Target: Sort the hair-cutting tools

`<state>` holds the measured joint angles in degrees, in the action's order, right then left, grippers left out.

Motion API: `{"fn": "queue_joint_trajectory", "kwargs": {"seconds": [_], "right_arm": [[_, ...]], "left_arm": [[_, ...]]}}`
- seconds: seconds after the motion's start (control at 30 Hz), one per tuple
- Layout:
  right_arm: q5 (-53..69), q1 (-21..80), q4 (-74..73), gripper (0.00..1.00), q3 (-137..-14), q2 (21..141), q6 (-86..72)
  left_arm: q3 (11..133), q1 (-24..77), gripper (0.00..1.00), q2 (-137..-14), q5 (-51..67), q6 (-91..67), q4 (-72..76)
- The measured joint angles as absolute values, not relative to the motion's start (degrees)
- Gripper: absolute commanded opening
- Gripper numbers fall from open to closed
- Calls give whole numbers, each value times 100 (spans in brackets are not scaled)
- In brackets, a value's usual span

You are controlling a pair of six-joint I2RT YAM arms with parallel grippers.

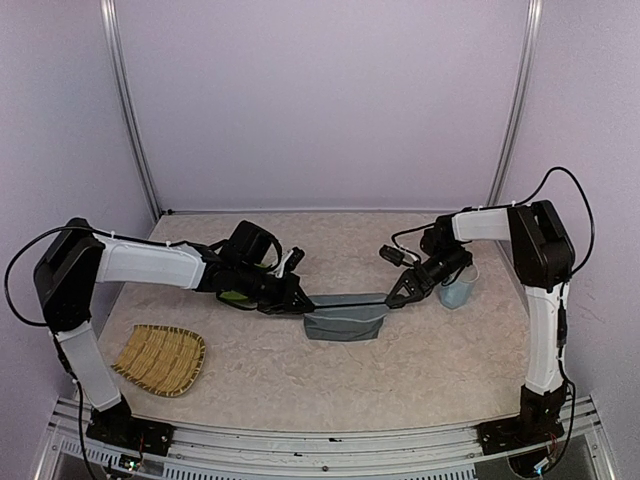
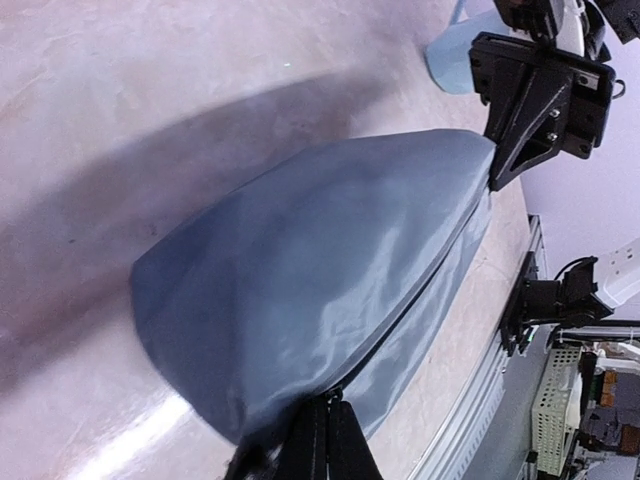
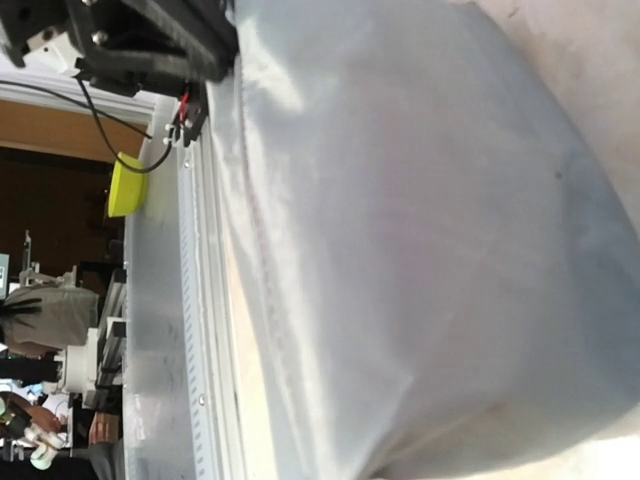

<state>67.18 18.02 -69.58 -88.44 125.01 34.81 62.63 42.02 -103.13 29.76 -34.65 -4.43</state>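
Observation:
The grey fabric pouch (image 1: 345, 322) lies at the table's middle, its top edge stretched taut between both grippers. My left gripper (image 1: 293, 300) is shut on the pouch's left end; in the left wrist view its closed fingertips (image 2: 328, 405) pinch the zipper end of the pouch (image 2: 300, 260). My right gripper (image 1: 396, 298) grips the pouch's right end and also shows in the left wrist view (image 2: 500, 165). The pouch (image 3: 420, 250) fills the right wrist view, which does not show that gripper's fingers. The scissors, the electric clipper and the clipper guard are out of view.
A woven bamboo tray (image 1: 160, 358) sits at the front left. A yellow-green bowl (image 1: 235, 297) lies under my left arm and shows in the right wrist view (image 3: 127, 185). A pale blue cup (image 1: 457, 292) stands beside my right gripper.

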Motion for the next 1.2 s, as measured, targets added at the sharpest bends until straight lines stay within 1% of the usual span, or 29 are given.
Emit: {"fn": "queue_joint_trajectory", "kwargs": {"seconds": [0.17,0.2,0.23,0.27,0.3,0.33,0.37,0.4,0.43,0.5,0.6,0.67,0.73,0.77,0.8,0.83,0.93,1.1,1.2], "right_arm": [[6685,1758,-6904,0,-8820,12499,3457],[6685,1758,-6899,0,-8820,12499,3454],[6687,1761,-6886,0,-8820,12495,3457],[6687,1761,-6884,5,-8820,12492,3457],[6687,1761,-6884,13,-8820,12490,3461],[6665,1761,-6895,25,-8825,12486,3474],[6635,1745,-6923,52,-8825,12481,3494],[6580,1728,-6963,94,-8836,12464,3500],[6523,1704,-6989,99,-8844,12431,3516],[6388,1656,-7035,100,-8901,12328,3531],[6154,1555,-7039,100,-9050,11970,3573],[5951,1474,-7008,100,-9137,11655,3583],[5669,1372,-6866,100,-9144,11231,3564],[5524,1317,-6790,100,-9133,11010,3522],[5406,1271,-6692,100,-9118,10831,3476],[5249,1201,-6475,100,-9050,10571,3398],[4764,930,-5662,100,-8619,9769,2950],[3874,296,-4132,100,-7487,8453,2051],[2886,82,-2980,100,-6740,7756,1529]], "left_arm": [[6182,4088,0,-10055,2681,-3168,-1009],[6165,4071,1,-10012,2646,-3135,-1083],[6163,4056,10,-9985,2639,-3107,-1125],[6165,4053,21,-9970,2624,-3072,-1131],[6167,4053,28,-9959,2620,-3046,-1138],[6182,4053,33,-9950,2582,-2993,-1219],[6191,4038,38,-9935,2502,-2967,-1341],[6213,4014,42,-9926,2440,-2932,-1452],[6272,3983,46,-9920,2335,-2902,-1627],[6464,3946,52,-9880,2112,-2762,-1949],[6943,3892,58,-9708,1651,-2504,-2383],[7266,3859,69,-9491,1323,-2305,-2552],[7570,3793,72,-9207,974,-2080,-2663],[7714,3752,78,-9072,805,-1990,-2689],[7824,3710,91,-8978,681,-1918,-2716],[7959,3656,98,-8871,523,-1791,-2746],[8182,3520,99,-8680,191,-1570,-2757],[8193,3402,99,-8571,-331,-1339,-2744],[7957,3376,99,-8442,-766,-1278,-2574]]}}
